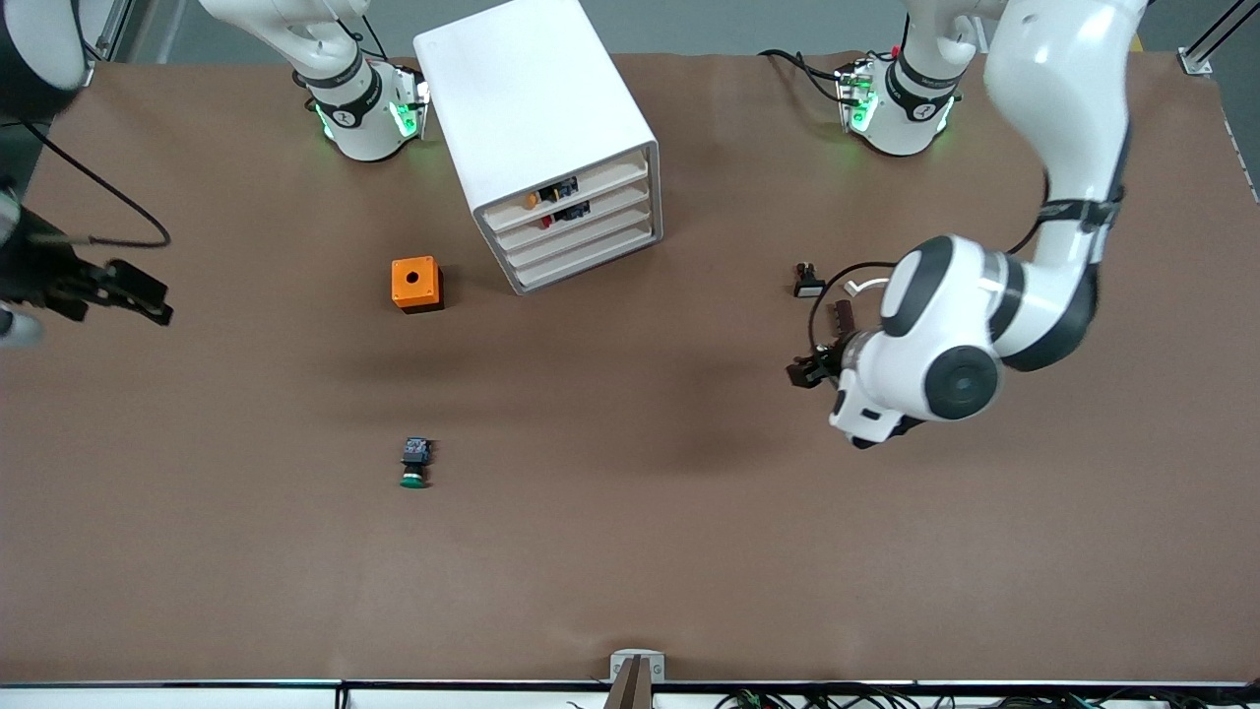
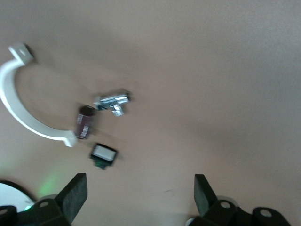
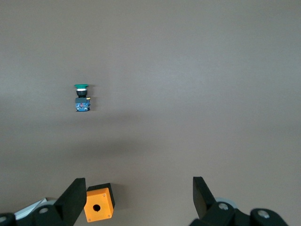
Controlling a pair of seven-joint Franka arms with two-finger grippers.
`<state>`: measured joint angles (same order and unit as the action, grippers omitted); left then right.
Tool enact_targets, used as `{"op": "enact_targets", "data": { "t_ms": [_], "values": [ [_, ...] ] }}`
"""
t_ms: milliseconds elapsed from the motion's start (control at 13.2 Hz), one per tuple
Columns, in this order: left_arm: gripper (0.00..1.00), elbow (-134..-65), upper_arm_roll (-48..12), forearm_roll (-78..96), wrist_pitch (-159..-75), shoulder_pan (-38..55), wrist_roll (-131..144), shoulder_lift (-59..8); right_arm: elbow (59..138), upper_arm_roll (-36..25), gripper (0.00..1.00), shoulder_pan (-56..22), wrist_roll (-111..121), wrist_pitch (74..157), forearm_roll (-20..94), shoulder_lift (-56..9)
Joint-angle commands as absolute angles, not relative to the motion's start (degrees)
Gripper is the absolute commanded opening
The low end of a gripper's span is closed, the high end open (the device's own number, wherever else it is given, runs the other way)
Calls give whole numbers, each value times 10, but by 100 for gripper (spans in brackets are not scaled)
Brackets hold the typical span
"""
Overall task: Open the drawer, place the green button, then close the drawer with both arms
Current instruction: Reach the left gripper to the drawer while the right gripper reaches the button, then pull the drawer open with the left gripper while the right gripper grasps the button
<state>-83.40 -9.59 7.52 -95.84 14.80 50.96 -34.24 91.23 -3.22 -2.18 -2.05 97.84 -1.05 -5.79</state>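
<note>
A brown bench carries a white cabinet whose third drawer is shut, and the green-capped button lies on its side nearer the front camera than the orange box. The left hand hangs spread wide above bare bench near a white-capped button. The right hand hovers with fingers apart over bare bench.

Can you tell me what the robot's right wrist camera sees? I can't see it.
A small green-capped button lies alone on the brown table. An orange box with a hole sits beside the open right gripper.
</note>
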Motion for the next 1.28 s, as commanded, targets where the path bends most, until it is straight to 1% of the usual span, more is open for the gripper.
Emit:
{"op": "enact_targets", "data": {
  "t_ms": [0,151,377,453,528,830,1057,1208],
  "values": [
    [100,-813,-95,93,-969,163,610,-380,905,-22,100,-20,-13,998,-11,-97],
    [100,-816,-94,120,-969,185,694,-385,909,-13,100,-24,-21,1011,-3,-131],
    [100,-816,-94,166,-966,208,902,-411,940,20,100,-25,-52,1103,5,-177],
    [100,-816,-94,186,-966,219,965,-426,942,38,100,-22,-84,1119,5,-195],
    [100,-815,-95,195,-970,227,1009,-440,945,42,100,-24,-105,1136,6,-212],
    [100,-816,-94,395,-971,243,1035,-484,949,80,100,-32,-183,1227,6,-278],
    [99,-816,-94,490,-971,256,1145,-518,949,81,100,-50,-241,1275,0,-326],
    [98,-814,-93,535,-971,288,1216,-533,949,80,100,-66,-285,1304,-4,-352]
  ]
}}
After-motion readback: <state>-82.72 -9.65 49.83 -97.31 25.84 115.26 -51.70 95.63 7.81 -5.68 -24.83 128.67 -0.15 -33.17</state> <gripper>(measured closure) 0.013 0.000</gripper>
